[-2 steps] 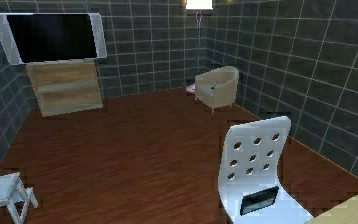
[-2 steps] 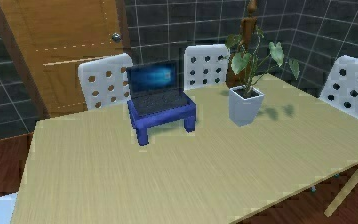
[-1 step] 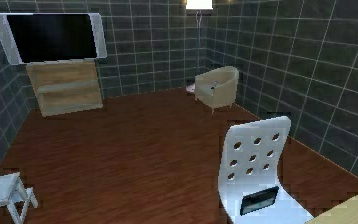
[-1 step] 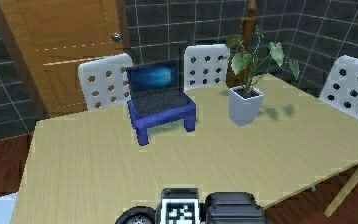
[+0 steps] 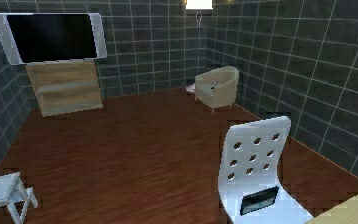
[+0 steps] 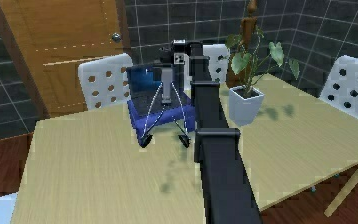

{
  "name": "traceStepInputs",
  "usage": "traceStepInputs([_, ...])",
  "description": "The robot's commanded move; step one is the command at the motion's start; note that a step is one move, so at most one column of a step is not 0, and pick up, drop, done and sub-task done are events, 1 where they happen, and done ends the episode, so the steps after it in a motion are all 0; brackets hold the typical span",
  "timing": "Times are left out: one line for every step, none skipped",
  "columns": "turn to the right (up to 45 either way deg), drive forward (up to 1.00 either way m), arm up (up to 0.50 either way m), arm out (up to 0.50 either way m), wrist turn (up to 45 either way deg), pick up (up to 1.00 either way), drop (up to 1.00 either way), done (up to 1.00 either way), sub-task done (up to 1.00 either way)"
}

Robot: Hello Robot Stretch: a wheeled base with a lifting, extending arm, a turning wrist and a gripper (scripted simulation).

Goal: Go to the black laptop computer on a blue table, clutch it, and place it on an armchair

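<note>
**Blue shape at the gripper, over a pale table**

Pale wood makes the table that takes most of the arm side view. The dark arm rises from six o'clock toward the middle. At its far end the gripper meets a blue and dark shape, at about eleven o'clock from the picture's centre. I cannot tell if this shape is the laptop, or if it rests on the table or hangs free. So I cannot tell if the gripper has hold of anything, or how its fingers are set. A potted plant stands on the table at two o'clock, and a wooden door is at ten o'clock.

In the forward view the beige armchair stands at one o'clock against the tiled wall. A white chair is at five o'clock and a dark screen at ten o'clock.
</note>
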Motion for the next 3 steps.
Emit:
traceStepInputs([0.0, 0.00, 0.00, 0.00, 45.0, 0.00, 0.00, 0.00, 0.00])
traceStepInputs([0.0, 0.00, 0.00, 0.00, 45.0, 0.00, 0.00, 0.00, 0.00])
traceStepInputs([0.0, 0.00, 0.00, 0.00, 39.0, 0.00, 0.00, 0.00, 0.00])
